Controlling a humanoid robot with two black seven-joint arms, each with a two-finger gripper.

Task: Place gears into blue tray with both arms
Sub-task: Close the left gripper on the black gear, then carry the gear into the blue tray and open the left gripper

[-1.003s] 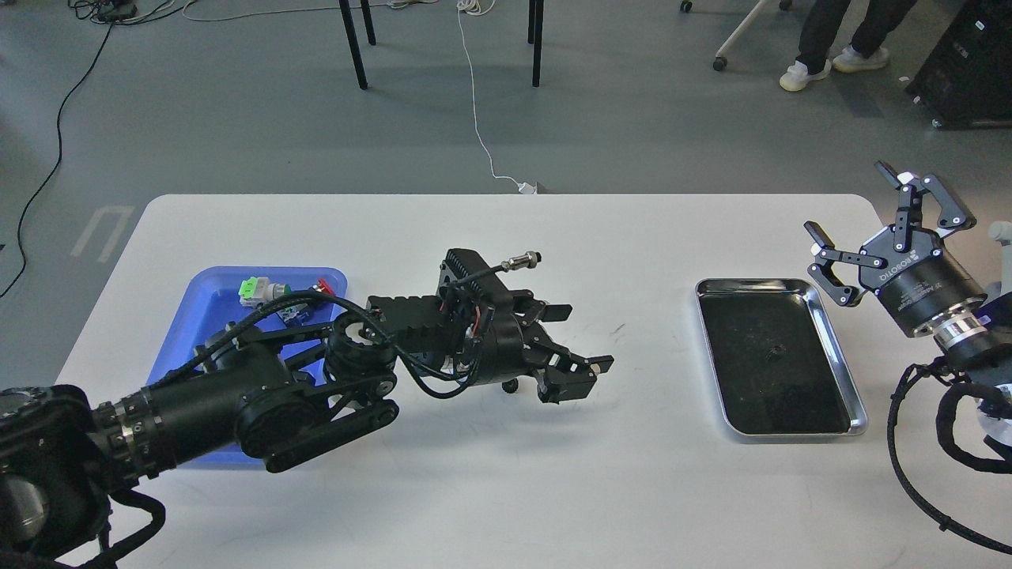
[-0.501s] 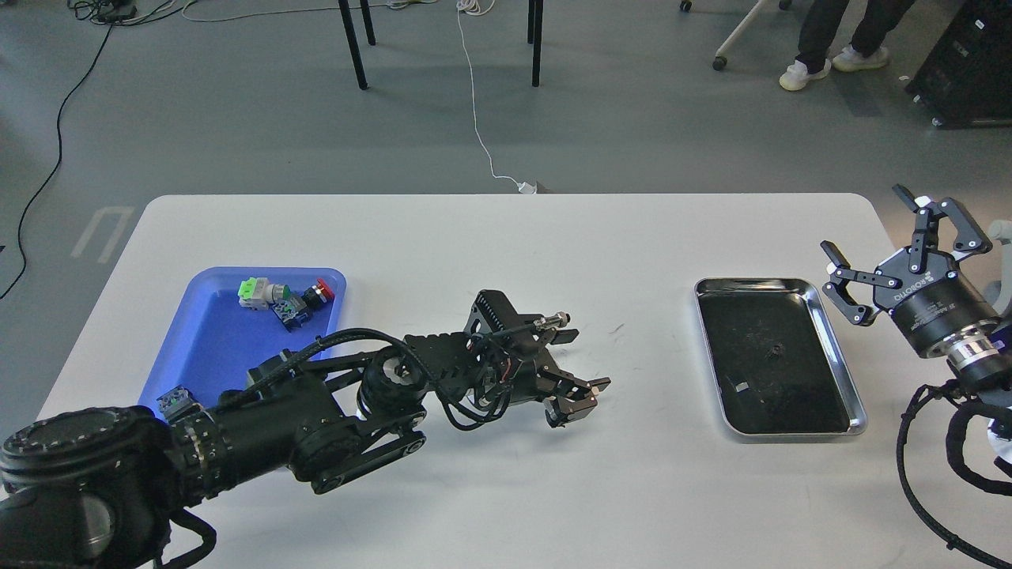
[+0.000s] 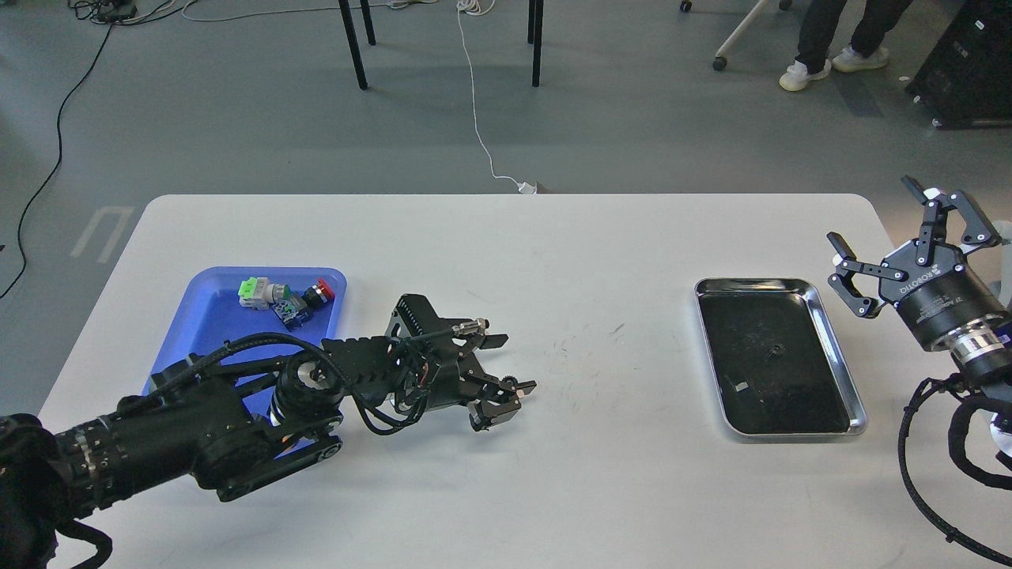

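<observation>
The blue tray (image 3: pixel 207 332) lies at the table's left, partly covered by my left arm. My left gripper (image 3: pixel 512 364) hovers low over the table just right of the tray, its two fingers apart. A tiny black toothed gear (image 3: pixel 513 382) sits at the tip of the lower finger; I cannot tell whether it touches the finger or only lies on the table beside it. Another small dark gear (image 3: pixel 777 348) lies in the steel tray (image 3: pixel 838 356). My right gripper (image 3: pixel 877 216) is raised at the table's far right edge, open and empty.
Push-button switches (image 3: pixel 285 296) with green and red caps lie in the blue tray's far corner. Chair legs, cables and a person's feet are on the floor beyond the table's far edge.
My left gripper has drawn back to the left toward the blue tray, uncovering the gear at its fingertip. The right gripper has drifted slightly right and stayed open.
</observation>
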